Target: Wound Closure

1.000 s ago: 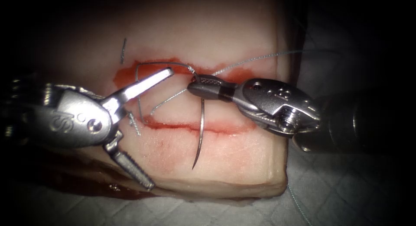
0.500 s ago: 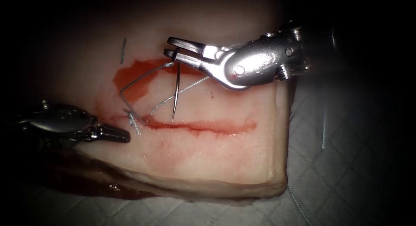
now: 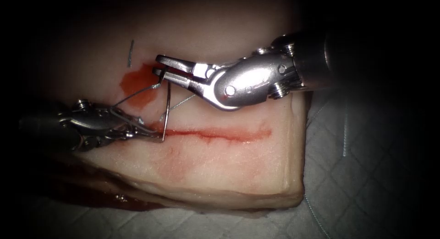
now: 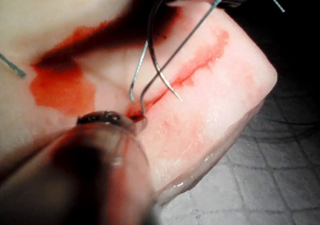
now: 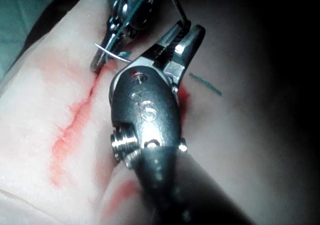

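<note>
From where I stand, the right claw (image 3: 158,66) reaches in over the far part of the tissue (image 3: 229,170) with its jaws closed narrow on the needle (image 3: 167,111), gripping it up near the end where the thread (image 3: 135,95) joins. The needle hangs free of the tissue. Its long axis runs almost straight from the claw down toward the cut (image 3: 220,134), and its point stops just above the cut's left end. The left claw (image 3: 153,134) comes in low from the left, and its tip lies right beside that point, perhaps touching it. Whether it grips the needle, the thread or nothing at all, I cannot tell. Of the 2 claws, the left is plainly the nearer to the point and the right holds the opposite end, so to my eye everything here turns on that small gap at the left end of the cut. The thread runs slack from the needle's held end out to the left, across a patch of red fluid (image 3: 137,83), and bends back toward the left claw. A short cut end of thread (image 3: 130,53) lies by itself on the tissue beyond the patch (well apart from both claws). The cut itself lies open along its length to the right.
</note>
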